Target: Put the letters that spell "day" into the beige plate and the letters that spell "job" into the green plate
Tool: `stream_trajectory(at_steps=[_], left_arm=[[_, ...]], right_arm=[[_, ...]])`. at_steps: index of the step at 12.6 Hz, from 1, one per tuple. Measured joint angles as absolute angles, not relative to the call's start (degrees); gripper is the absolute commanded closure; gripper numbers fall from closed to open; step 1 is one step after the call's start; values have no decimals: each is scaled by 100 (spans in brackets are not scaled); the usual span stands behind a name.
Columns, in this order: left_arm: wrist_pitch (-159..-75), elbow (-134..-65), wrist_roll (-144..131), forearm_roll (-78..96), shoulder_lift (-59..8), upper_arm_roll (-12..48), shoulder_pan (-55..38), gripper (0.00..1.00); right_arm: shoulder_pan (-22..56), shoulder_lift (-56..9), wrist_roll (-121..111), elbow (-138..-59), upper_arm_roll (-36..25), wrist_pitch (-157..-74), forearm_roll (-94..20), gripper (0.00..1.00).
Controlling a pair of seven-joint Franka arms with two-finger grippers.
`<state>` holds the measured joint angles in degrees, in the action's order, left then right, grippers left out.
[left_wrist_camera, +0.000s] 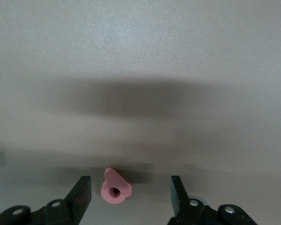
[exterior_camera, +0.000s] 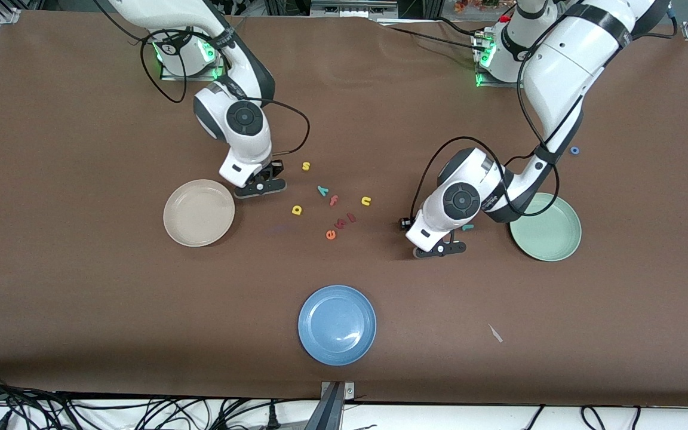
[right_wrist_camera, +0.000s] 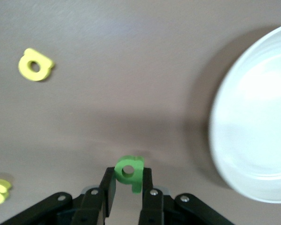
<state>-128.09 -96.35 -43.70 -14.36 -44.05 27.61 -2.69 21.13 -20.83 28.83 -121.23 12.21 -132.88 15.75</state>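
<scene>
My right gripper [exterior_camera: 260, 186] [right_wrist_camera: 129, 172] is shut on the dark green looped letter [right_wrist_camera: 126, 166], just beside the beige plate [exterior_camera: 199, 212] [right_wrist_camera: 253, 117]. The yellow looped letter [exterior_camera: 297, 209] [right_wrist_camera: 35, 64] and the teal "y" [exterior_camera: 322, 190] lie on the table mid-way between the arms. My left gripper [exterior_camera: 439, 248] [left_wrist_camera: 129, 183] is open and low over the table. The pinkish-red looped letter [left_wrist_camera: 115, 186] lies between its fingers, touching neither. The teal "j" [exterior_camera: 468, 227] lies close by, toward the green plate [exterior_camera: 546, 227]. The blue "o" [exterior_camera: 574, 150] lies farther from the front camera than that plate.
A yellow "s" [exterior_camera: 306, 166], pink "f" [exterior_camera: 334, 200], yellow "u" [exterior_camera: 366, 201], orange "e" [exterior_camera: 331, 235] and two reddish letters [exterior_camera: 345, 221] are scattered between the plates. A blue plate [exterior_camera: 337, 324] sits nearest the front camera. A paper scrap [exterior_camera: 495, 333] lies beside it.
</scene>
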Motion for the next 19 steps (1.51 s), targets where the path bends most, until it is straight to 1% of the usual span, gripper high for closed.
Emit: stream_trajectory(at_steps=[2,3,4,5,6,7,8,11,13,16,18,19], left_arm=[[-12809,-9635,-4370,-1467,-4484,2745,-270,30],[-12809,-9635,-4370,-1527,-4512,2739,-270,35],[-12808,-9635,-4370,-1573,-4534,2733,-269,42],[-12805,-9634,-4371,-1579,-4543,2732,-269,56],[-12801,-9631,-4371,-1580,-4541,2732,-269,75],[-12792,-9618,-4371,-1580,-4533,2735,-269,89],[-12779,-9605,-4371,-1580,-4523,2738,-269,100],[-12677,-9564,-4338,-1593,-4499,2723,-255,100],[-12182,-9428,-4097,-1614,-4364,2722,-183,100],[-11100,-9270,-3109,-1593,-3637,2746,269,100],[-10540,-9284,-2229,-1534,-3196,2757,746,100],[-10363,-9312,-1819,-1525,-3100,2754,989,100]], right_arm=[[2111,-1867,2176,-11928,917,-12758,1564,81],[2108,-1741,1682,-11892,684,-12602,1493,81],[2103,-1613,1108,-11885,411,-12505,1325,79],[2097,-1510,534,-11885,138,-12448,1126,77],[2089,-1438,54,-11885,-107,-12419,966,55],[2074,-1398,-275,-11885,-287,-12390,858,21],[2055,-1389,-399,-11886,-360,-12377,778,17],[2098,-1390,-423,-11887,-351,-12370,498,14],[2128,-1391,-367,-11848,-317,-12371,409,14],[2321,-1426,637,-11663,-32,-12371,310,14],[2654,-1589,1757,-11582,235,-12438,298,14],[2869,-1711,2369,-11576,307,-12579,298,14]])
